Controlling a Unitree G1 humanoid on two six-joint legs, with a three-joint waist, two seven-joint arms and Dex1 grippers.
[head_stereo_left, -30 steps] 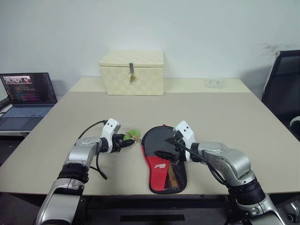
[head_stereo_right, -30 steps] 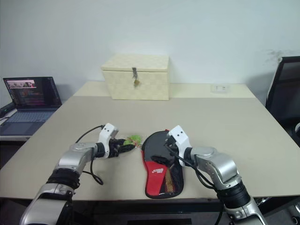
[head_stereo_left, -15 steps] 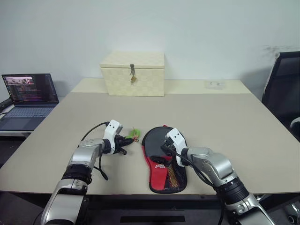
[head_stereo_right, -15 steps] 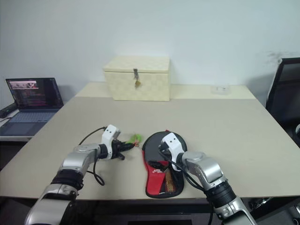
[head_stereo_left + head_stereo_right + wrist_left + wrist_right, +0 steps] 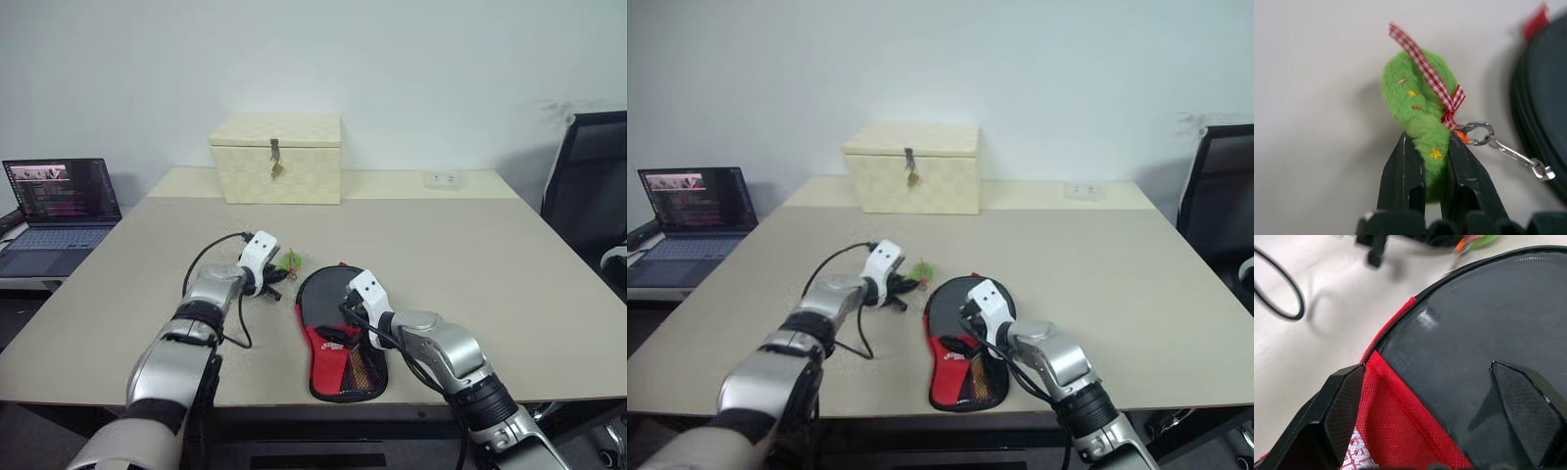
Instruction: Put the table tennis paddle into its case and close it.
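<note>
Black and red case (image 5: 342, 333) flat on beige worktop (image 5: 470, 255), paddle apparently inside. Left gripper (image 5: 1436, 169) pinching green charm (image 5: 1418, 98) on the zip pull. Right gripper (image 5: 1437, 396) spread wide over case. Risk: soft charm slipping free, or case dragging sideways.

Both eye views look forward and down from the head over the same beige bench (image 5: 470, 245). Each wrist view sits close along its own fingers, sharing the black and red zip case (image 5: 1488, 323).
</note>
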